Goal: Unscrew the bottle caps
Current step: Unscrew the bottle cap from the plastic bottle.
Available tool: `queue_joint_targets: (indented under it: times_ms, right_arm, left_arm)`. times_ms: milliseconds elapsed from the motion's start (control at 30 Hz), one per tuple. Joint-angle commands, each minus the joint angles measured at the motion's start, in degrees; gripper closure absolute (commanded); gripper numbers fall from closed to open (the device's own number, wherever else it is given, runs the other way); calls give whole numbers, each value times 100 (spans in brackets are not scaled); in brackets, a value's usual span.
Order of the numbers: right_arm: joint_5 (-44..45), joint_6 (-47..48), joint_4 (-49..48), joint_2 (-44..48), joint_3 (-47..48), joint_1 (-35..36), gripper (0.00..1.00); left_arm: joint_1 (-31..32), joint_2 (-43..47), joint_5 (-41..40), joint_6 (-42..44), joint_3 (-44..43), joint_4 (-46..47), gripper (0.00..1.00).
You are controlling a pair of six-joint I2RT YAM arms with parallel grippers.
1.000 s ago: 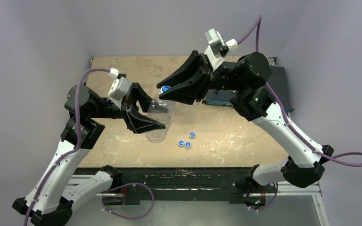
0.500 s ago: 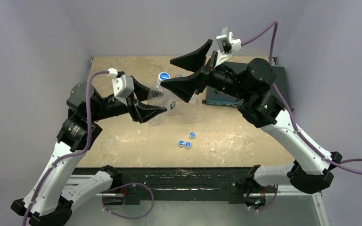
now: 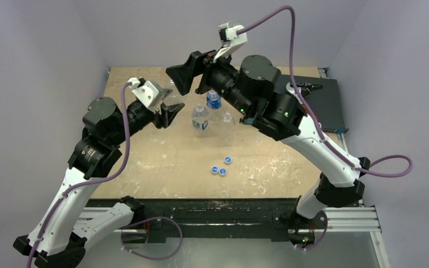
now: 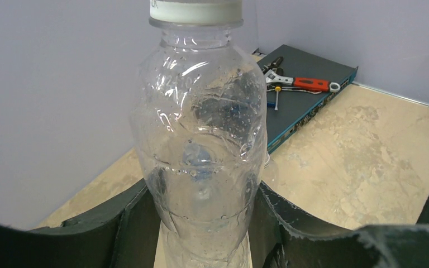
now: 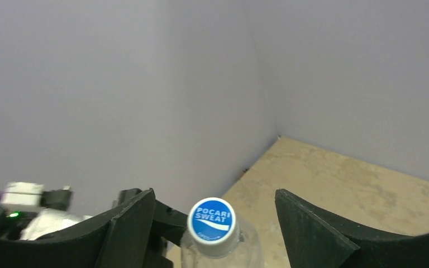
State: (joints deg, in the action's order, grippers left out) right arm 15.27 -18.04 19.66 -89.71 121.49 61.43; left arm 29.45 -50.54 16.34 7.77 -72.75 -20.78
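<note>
The right fingers [image 5: 307, 223] are standing wide apart, hanging above the blue-topped cap [image 5: 211, 219] without touching it. A second ago they were pinching that same cap while the bottle was leaning over the middle of the tabletop [image 3: 145, 162]. Since then they have let go and swung round, and the left arm has been carrying the bottle out toward 11 o'clock. The cap is still sitting on the neck, so I am reading this as a re-grip between turns, not a finished removal. At best the cap is loosened, and another closing and twisting is probably needed.

The left fingers [image 4: 131, 234] are clamping the lower body of the crinkled bottle [image 4: 201, 167] and holding it upright. Its base is not resting on anything.

There are four bottles. One is being held, and three are standing together just past centre toward 12 o'clock: a labelled bottle [image 3: 213, 100], a second labelled bottle [image 3: 200, 120] and a plain bottle [image 3: 227, 125]. There are four caps: one on the held bottle, and three loose caps [image 3: 228, 160] [image 3: 214, 169] [image 3: 222, 171] lying at 6 o'clock of the standing group. That is suggesting three bottles done and one remaining. One dark flat box [image 4: 313, 106] is lying at 2 o'clock, carrying a few hand tools [image 4: 301, 84].
</note>
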Motion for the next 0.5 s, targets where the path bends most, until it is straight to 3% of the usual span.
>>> queue_joint_targets:
  times_ms: [0,233,467]
  right_arm:
    - [671,-81,250,-140,263,43,22]
    - [631,-170,25,-193,229,40,47]
    - [521,-239,-117,-215,84,44,48]
  left_arm:
    - [31,69,-333,216,13,73,95]
    - [28,80,-314,182,11,82,96]
    - [26,62,-281,134,24,93,96]
